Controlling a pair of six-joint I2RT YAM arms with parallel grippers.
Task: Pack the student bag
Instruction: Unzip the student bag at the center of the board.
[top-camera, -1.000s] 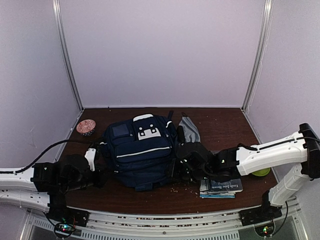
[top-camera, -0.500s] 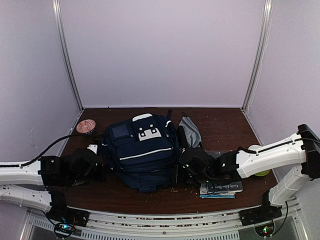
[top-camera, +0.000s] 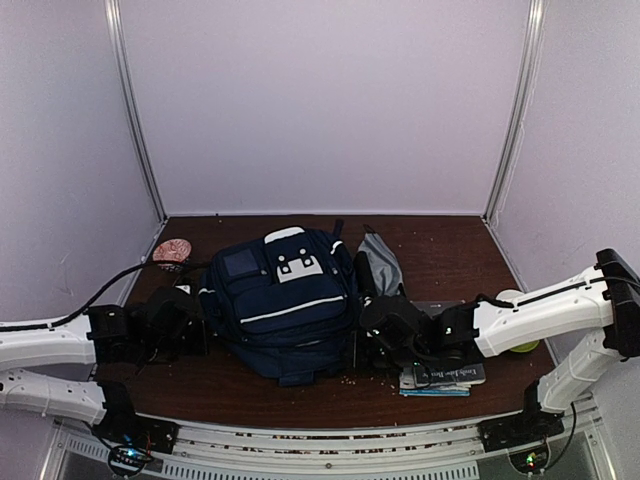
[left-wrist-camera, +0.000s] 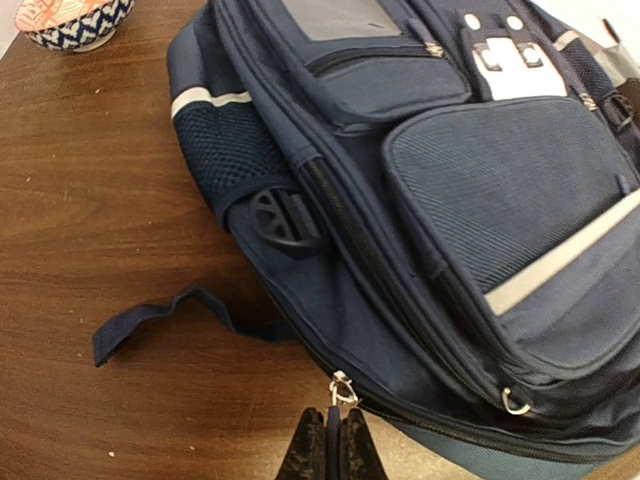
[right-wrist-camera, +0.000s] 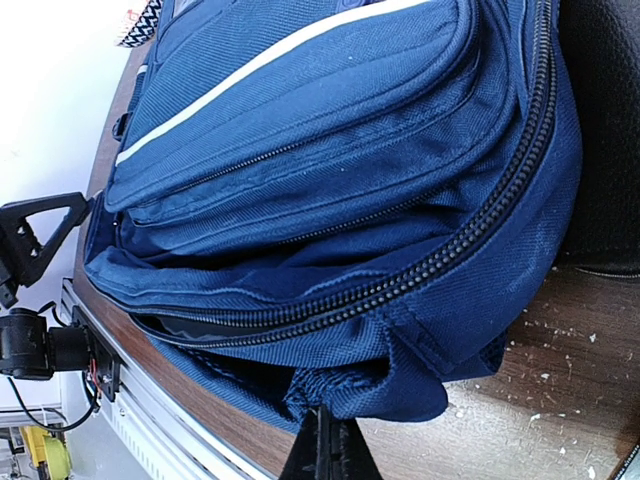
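The navy-blue student bag with white trim lies flat in the middle of the table. My left gripper is at its left side. In the left wrist view this gripper is shut on the dark tab hanging from the silver zip pull of the main zip. My right gripper is at the bag's right near corner. In the right wrist view it is shut on a fold of the bag's fabric just below the main zip, which gapes slightly.
A patterned bowl stands at the far left, also in the left wrist view. A grey pouch lies at the bag's far right. Books and a green object lie under my right arm. A loose strap trails on the table.
My left gripper has moved away from the near edge along the bag's left side, drawing the zip pull along the zip. My right gripper dropped slightly toward the near edge, then held still.
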